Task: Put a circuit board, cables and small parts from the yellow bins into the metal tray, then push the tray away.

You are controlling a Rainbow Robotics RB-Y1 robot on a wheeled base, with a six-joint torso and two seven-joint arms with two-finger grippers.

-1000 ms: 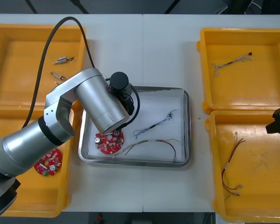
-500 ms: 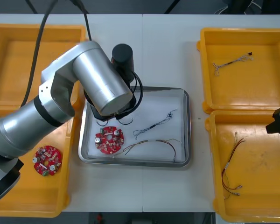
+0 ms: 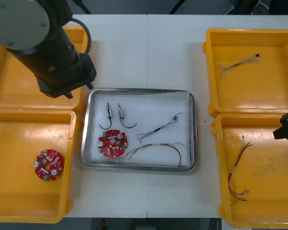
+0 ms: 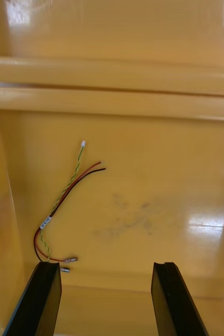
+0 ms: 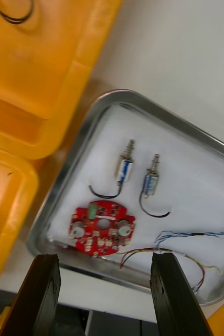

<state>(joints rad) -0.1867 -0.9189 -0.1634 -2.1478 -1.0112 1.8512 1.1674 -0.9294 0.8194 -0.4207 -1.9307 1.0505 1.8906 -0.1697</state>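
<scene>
The metal tray [image 3: 192,143] sits mid-table, white inside. In it lie two small metal parts [image 3: 108,113] [image 5: 123,167], a round red circuit board [image 3: 112,143] [image 5: 101,227], a twisted blue and white cable [image 3: 158,128] and a red and yellow cable [image 3: 156,148]. My left arm [image 3: 57,57] is raised over the far left yellow bin [image 3: 5,91]. The left gripper [image 5: 104,257] is open and holds nothing, high above the tray's far left corner. My right gripper [image 4: 106,265] is open over the near right bin [image 3: 269,191], close to a red and yellow cable [image 4: 64,210].
A second red circuit board [image 3: 49,165] lies in the near left bin [image 3: 19,201]. The far right bin [image 3: 278,91] holds a thin cable [image 3: 238,63]. The left arm's black cable [image 5: 12,13] shows over the far left bin.
My left arm has risen and drawn back from the tray toward the far left bin, uncovering two small metal parts lying in the tray. The right arm has not moved.
</scene>
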